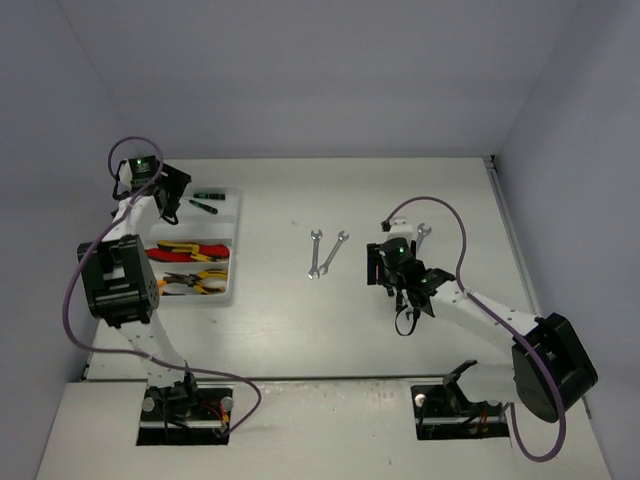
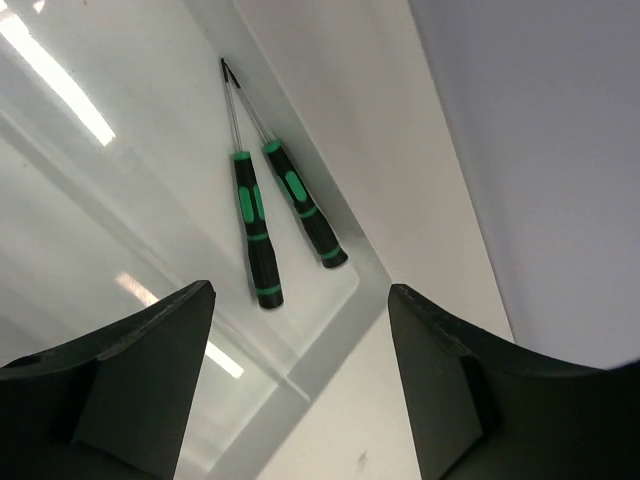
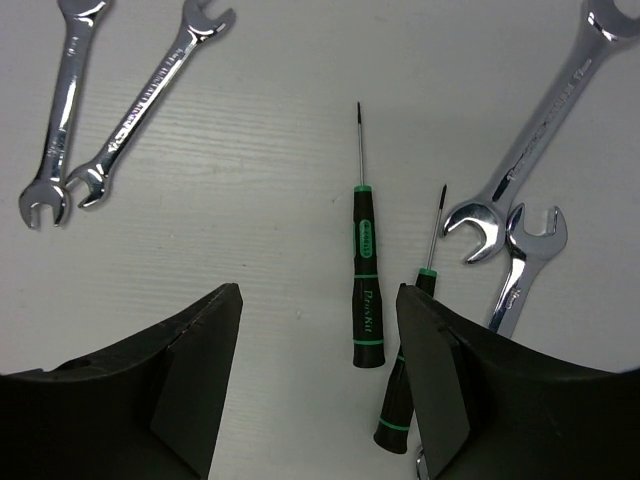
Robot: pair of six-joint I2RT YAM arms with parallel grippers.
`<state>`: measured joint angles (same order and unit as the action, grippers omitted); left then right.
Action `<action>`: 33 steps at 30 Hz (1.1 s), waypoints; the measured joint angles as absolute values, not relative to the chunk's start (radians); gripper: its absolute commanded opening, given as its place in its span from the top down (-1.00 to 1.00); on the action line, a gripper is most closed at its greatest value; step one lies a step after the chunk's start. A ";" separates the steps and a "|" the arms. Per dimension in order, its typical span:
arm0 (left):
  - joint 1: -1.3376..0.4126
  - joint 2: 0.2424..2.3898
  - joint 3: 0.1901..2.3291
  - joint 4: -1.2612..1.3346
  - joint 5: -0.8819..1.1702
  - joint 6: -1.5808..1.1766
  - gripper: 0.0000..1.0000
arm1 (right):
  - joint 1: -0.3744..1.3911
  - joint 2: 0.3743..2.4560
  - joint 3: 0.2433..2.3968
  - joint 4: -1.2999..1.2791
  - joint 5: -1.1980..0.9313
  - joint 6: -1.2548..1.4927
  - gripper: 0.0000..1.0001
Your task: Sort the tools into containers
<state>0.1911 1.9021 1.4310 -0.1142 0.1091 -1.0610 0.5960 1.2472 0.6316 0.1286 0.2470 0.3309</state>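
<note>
The white tray [image 1: 236, 230] stands at the far left of the table. Its far compartment holds two black-green screwdrivers [image 2: 255, 235] [image 2: 303, 205] lying side by side. My left gripper [image 2: 300, 290] hangs open just above that compartment's corner, over the tray rim [image 2: 336, 334], holding nothing. Orange-yellow pliers [image 1: 185, 250] and cutters [image 1: 195, 282] lie in nearer compartments. My right gripper [image 3: 318, 295] is open over the table, low above two more screwdrivers [image 3: 366, 300] [image 3: 405, 385]. The nearer one lies partly under its right finger [image 3: 430, 370].
Two silver wrenches [image 3: 60, 110] [image 3: 150, 95] lie left of the right gripper, shown mid-table from above as a wrench pair [image 1: 325, 252]. Two larger wrenches [image 3: 550, 110] [image 3: 520, 265] lie to its right. The back wall runs behind the tray.
</note>
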 measured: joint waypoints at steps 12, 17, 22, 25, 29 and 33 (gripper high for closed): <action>-0.017 1.232 1.241 -0.309 0.132 -0.726 -0.38 | 0.553 1.455 0.673 0.098 0.219 0.379 0.05; -0.122 1.046 1.115 -0.409 0.211 -0.633 -0.38 | 0.541 1.522 0.688 0.099 0.201 0.393 0.33; -0.203 0.965 1.004 -0.494 0.261 -0.601 -0.38 | 0.537 1.540 0.690 0.110 0.189 0.403 0.82; -0.279 0.903 0.941 -0.532 0.275 -0.608 -0.38 | 0.538 1.539 0.690 0.112 0.181 0.401 1.00; -0.396 0.853 0.907 -0.541 0.272 -0.635 -0.38 | 0.563 1.519 0.688 0.106 0.166 0.390 1.00; -0.491 0.875 0.898 -0.506 0.261 -0.682 -0.38 | 0.671 1.438 0.687 0.103 0.167 0.364 1.00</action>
<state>-0.4914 0.8748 0.8978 -0.5056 0.2608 -0.6824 0.6713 1.4378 0.6872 0.1034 0.1670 0.3644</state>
